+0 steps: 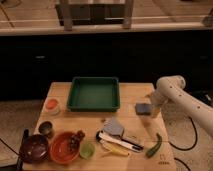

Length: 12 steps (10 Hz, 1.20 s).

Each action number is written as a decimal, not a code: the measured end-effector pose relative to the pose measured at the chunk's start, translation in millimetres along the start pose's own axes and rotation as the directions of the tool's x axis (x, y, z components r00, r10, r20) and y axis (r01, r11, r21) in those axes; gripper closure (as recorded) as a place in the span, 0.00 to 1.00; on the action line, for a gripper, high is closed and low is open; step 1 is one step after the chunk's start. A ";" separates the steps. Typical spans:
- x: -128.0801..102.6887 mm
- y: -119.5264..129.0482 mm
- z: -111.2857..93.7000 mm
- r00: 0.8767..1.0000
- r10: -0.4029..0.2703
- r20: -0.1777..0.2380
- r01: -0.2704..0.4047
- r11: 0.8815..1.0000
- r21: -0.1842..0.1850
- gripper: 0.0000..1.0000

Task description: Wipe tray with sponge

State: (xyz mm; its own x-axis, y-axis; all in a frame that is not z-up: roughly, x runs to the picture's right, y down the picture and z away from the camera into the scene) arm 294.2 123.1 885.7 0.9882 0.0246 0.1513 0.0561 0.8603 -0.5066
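starting far out left of the fingers, the small cup with the orange lid (52, 105), the dark bowl (34, 148) and the orange bowl (64, 146) crowd the near left of the table (134, 92). none of them concern this job, so you can leave them alone. the tray (93, 94) comes next, well to the left of the fingers and a little further back. it lies flat and looks bare inside, so it seems ready to be wiped once you have something to wipe with. nearer than the fingers and to their left, a grey cloth (115, 127) lies beside some utensils (120, 143); don't mistake it for the pad. the sponge (143, 108) lies flat on the wood immediately left of the fingers, so close that i can't say whether it touches them. the gripper (153, 110) hangs low over the right side of the table, with the white arm (171, 88) bent down from the right, and its fingers stand apart with nothing clamped, which fits lining up for a pick. a green pepper (154, 145) lies nearer than the fingers. i judge the wipe has not begun; close on the sponge first.
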 end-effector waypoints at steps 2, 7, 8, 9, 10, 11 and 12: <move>4.8 2.9 8.0 1.000 0.003 0.010 -0.003 1.000 -0.014 0.20; 8.3 3.8 21.7 1.000 0.006 0.030 -0.006 0.999 -0.032 0.20; 8.6 3.9 23.8 0.999 0.006 0.034 -0.005 0.999 -0.034 0.20; 10.3 4.7 25.9 0.999 0.008 0.038 -0.007 0.999 -0.037 0.20; 11.0 4.6 27.9 0.999 0.009 0.042 -0.007 0.999 -0.039 0.20; 11.1 4.6 28.4 0.999 0.009 0.042 -0.007 0.999 -0.040 0.20; 12.5 4.9 29.1 0.999 0.010 0.045 -0.009 0.999 -0.041 0.20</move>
State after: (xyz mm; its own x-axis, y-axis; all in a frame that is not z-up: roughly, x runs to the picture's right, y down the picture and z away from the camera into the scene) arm 302.7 142.4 909.8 0.9813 0.0566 0.1842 0.0535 0.8383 -0.5426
